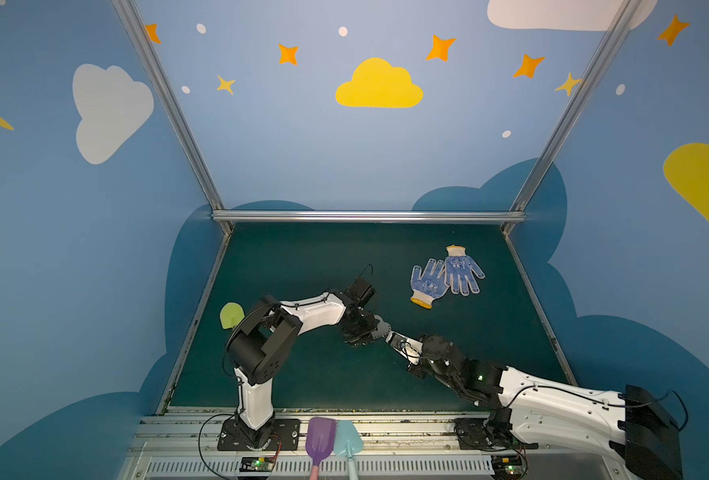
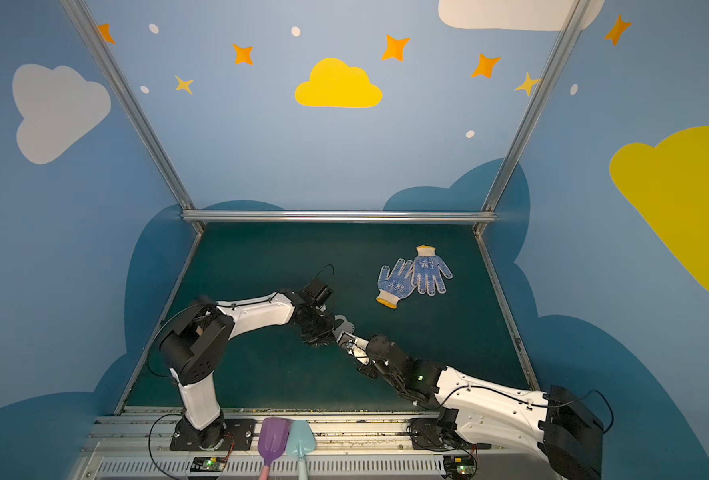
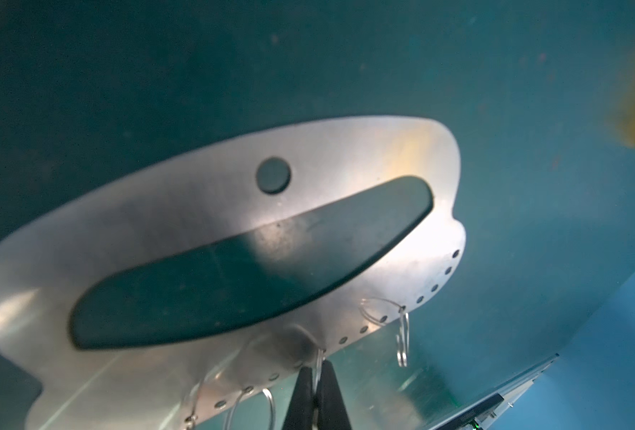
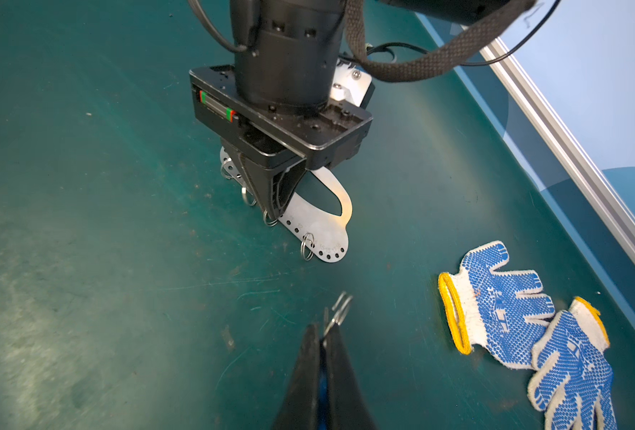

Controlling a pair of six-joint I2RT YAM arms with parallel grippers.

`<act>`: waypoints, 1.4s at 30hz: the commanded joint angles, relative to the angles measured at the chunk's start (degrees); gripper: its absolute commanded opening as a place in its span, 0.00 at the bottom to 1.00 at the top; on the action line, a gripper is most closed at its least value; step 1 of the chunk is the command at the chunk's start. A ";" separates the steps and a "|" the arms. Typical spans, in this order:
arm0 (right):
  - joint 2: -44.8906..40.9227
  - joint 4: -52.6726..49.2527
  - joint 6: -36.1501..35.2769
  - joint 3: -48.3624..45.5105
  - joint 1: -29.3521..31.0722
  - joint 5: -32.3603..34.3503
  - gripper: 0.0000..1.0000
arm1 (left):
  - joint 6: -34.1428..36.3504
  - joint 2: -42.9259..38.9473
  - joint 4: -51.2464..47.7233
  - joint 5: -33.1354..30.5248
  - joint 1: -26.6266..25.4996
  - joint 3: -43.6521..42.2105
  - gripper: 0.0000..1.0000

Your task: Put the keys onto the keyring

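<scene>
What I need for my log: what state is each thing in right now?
left pincer, shut on an edge ring of the keyring
right pincer, shut on the keys
keys, pinched, not yet on the keyring
keyring, held up off the table
gloves, lying flat, overlapping, untouched

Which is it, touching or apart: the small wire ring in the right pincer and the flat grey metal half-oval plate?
Apart. The right wrist view shows bare green mat between the wire ring and the plate.
</scene>
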 commanded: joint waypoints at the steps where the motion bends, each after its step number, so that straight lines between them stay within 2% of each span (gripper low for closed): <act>1: 0.89 0.04 0.25 0.80 0.17 -0.03 0.00 | 1.20 0.41 -1.92 -0.58 0.20 0.39 0.04; 7: 5.98 0.12 -2.32 2.63 0.19 -1.35 0.00 | 1.94 -3.07 -1.71 0.71 1.28 -0.22 0.04; 21: 21.44 14.09 -13.60 4.90 -2.95 -6.76 0.00 | 1.55 -5.65 2.34 6.14 2.92 -1.91 0.04; 26: 27.53 15.89 -16.56 7.04 -2.93 -7.60 0.00 | 1.26 -5.86 3.05 7.23 3.13 -2.04 0.04; 38: 31.79 20.68 -19.44 7.57 -2.69 -4.25 0.00 | 0.54 -5.97 3.68 8.43 3.47 -1.86 0.04; 42: 31.39 18.18 -17.37 9.24 -2.79 -4.42 0.00 | 0.33 -5.96 3.72 8.43 3.53 -1.95 0.04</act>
